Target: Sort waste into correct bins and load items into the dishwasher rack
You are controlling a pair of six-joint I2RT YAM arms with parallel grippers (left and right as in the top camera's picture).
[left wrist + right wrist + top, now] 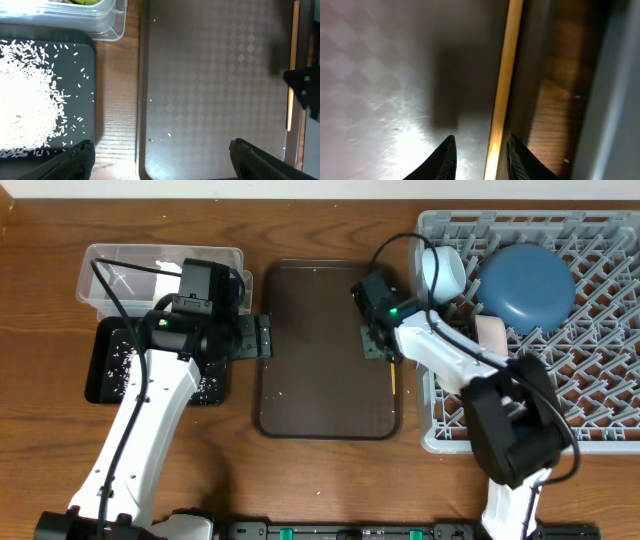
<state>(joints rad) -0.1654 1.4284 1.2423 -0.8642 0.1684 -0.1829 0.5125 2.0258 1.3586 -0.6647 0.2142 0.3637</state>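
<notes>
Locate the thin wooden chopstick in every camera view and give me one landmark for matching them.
Overhead: the thin wooden chopstick lies along the right rim of the dark-brown serving tray.
Left wrist: it is a near-vertical pale line close to the right edge.
Right wrist: it runs top to bottom through the centre, between the right end effector fingers.
Shared landmark: the tray's bare floor.
</notes>
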